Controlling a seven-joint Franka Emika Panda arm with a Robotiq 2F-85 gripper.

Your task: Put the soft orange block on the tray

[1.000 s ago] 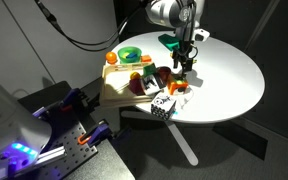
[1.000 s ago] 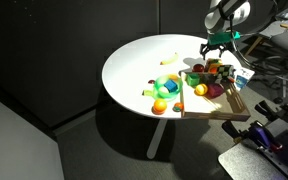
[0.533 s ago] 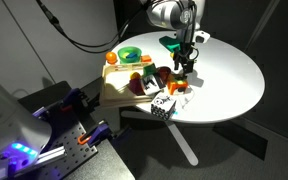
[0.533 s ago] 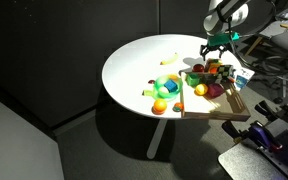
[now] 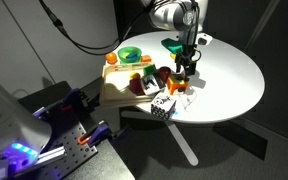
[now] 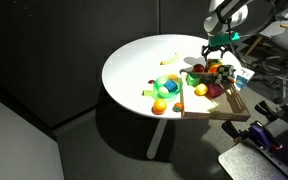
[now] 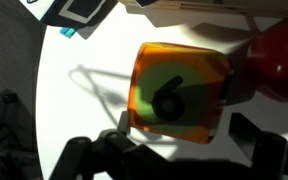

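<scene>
The soft orange block [image 7: 179, 93] fills the wrist view: an orange cube whose greenish face bears a black "6", resting on the white table. My gripper [image 7: 184, 126] hangs right over it, open, one dark finger [image 7: 120, 128] at the block's left lower corner and the other on its right. Both exterior views show the gripper [image 5: 184, 68] [image 6: 216, 46] low over the table beside the pale beige tray [image 5: 112, 92] [image 6: 224, 108], which holds several toys. From the first of those views I can make out the block under the fingers.
A red rounded toy [image 7: 280, 58] lies against the block's right side. The black-and-white checkered cube [image 5: 162, 106] [image 7: 84, 10] sits near the tray's corner. A green bowl [image 5: 130, 55] and an orange ball [image 6: 160, 107] lie on the round white table [image 5: 229, 75].
The gripper has shifted very slightly over the block. Its jaws stay open and the toys have not moved.
</scene>
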